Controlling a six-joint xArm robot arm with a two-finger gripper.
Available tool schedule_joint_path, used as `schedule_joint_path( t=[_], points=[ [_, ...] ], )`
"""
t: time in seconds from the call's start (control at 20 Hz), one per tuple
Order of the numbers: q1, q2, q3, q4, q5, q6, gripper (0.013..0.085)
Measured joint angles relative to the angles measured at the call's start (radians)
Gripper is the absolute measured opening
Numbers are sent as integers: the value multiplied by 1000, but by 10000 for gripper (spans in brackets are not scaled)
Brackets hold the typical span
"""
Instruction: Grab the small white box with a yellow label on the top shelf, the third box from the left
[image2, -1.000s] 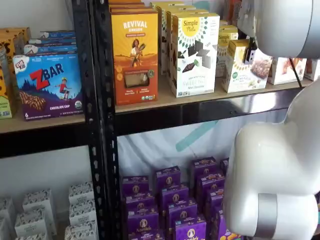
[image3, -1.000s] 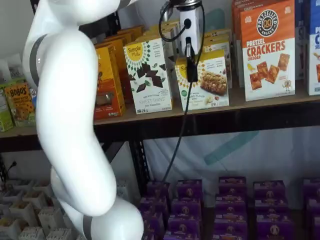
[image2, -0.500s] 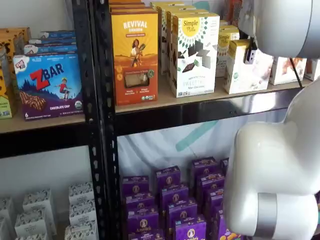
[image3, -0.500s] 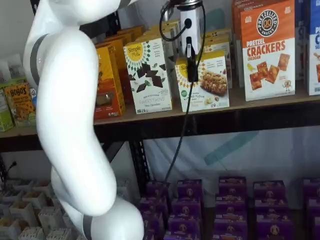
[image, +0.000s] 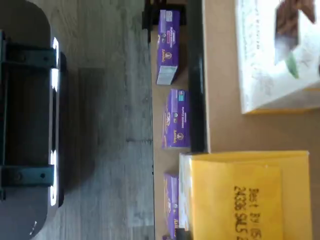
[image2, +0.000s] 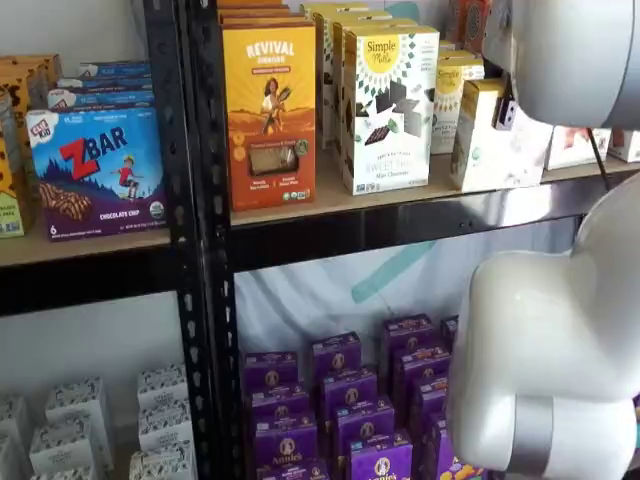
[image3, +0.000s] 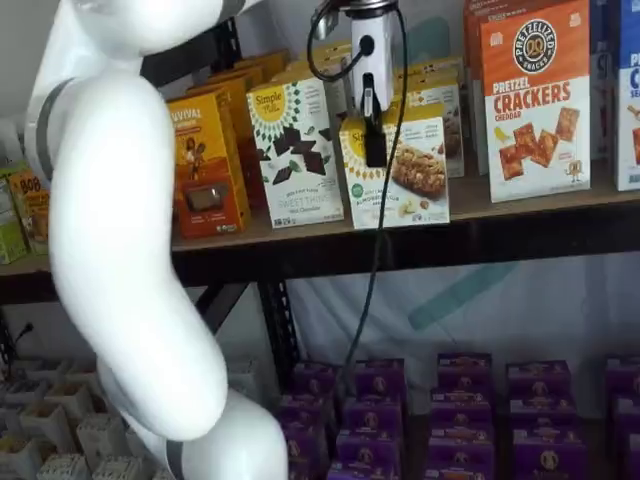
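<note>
one small white box (image3: 400, 172) reads "almond flour", gripper (image3: 374, 140) clamped on.

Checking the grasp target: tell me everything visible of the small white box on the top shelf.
The small white box is a short cardboard carton: white front, round yellow logo, snack-bar picture, yellow top with a best-by stamp. It stands near the front of the top shelf, beside a taller patterned box. One black finger of the gripper crosses its front; the other is hidden.
</note>
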Motion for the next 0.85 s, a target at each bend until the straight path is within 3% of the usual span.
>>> schedule_joint_path(
  t=[0.85],
  points=[
    [1, -228, 185, -37, 88, 1, 370]
  ],
)
